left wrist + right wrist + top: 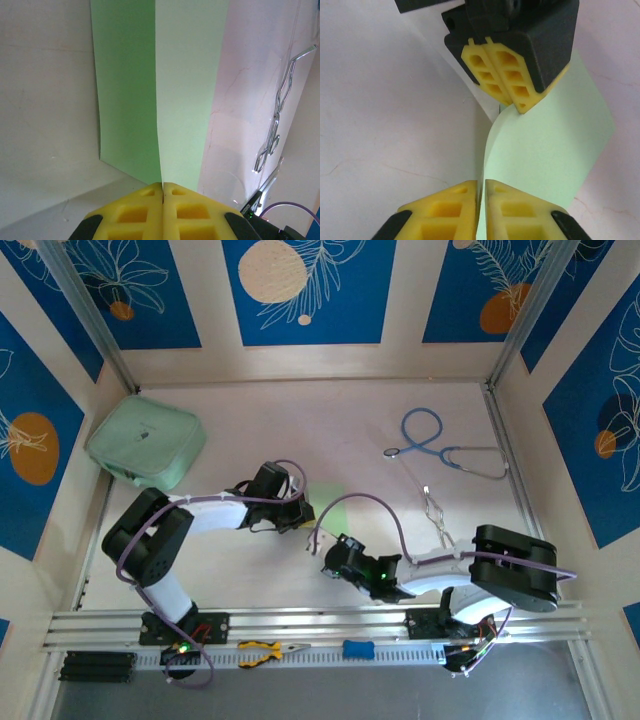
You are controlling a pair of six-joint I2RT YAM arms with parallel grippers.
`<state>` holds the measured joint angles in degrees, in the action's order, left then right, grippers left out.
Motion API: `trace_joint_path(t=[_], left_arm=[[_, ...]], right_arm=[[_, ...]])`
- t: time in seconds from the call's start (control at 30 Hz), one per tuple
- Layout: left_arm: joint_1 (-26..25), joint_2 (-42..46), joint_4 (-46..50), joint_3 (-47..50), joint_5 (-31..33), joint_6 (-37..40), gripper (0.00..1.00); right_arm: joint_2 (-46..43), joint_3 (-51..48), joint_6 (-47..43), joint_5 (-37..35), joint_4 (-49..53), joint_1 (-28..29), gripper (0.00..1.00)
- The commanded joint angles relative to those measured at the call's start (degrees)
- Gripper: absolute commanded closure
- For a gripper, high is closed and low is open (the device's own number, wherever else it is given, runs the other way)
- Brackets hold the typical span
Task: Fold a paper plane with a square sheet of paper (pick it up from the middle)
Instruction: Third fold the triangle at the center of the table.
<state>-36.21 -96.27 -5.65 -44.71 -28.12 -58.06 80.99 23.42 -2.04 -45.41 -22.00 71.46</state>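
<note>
The square sheet of paper point(336, 504) is light green and is held up off the table by the left gripper. In the left wrist view the sheet point(185, 90) bends along a centre line, its left half point(127, 90) in shade. My left gripper point(163, 186) is shut on its near edge. In the right wrist view the sheet point(550, 150) curves from my right gripper point(481, 186), still part open around one edge, up to the left gripper point(506, 95) pinching the far edge. From above, the left gripper point(300, 512) and right gripper point(334, 554) sit close together mid-table.
A thick mint-green zip pouch point(147, 445) lies at the back left. A blue stethoscope point(440, 445) and metal forceps point(435, 510) lie to the right; the forceps point(277, 125) also show in the left wrist view. Yellow pliers point(268, 651) rest on the front rail.
</note>
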Motion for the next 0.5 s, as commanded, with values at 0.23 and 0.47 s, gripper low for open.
trace_joint_path(t=[0.23,0.47], left_arm=[[0.8,0.3,-1.7,0.4,-1.3,-0.3,1.00],[0.8,0.2,-1.7,0.4,-1.5,-0.3,1.00]], right_arm=[[-1.9,-0.1,3.1,5.4,-0.5,-1.8,0.82],[-0.9,0.9,3.2,6.1,0.1,-2.7,0.85]])
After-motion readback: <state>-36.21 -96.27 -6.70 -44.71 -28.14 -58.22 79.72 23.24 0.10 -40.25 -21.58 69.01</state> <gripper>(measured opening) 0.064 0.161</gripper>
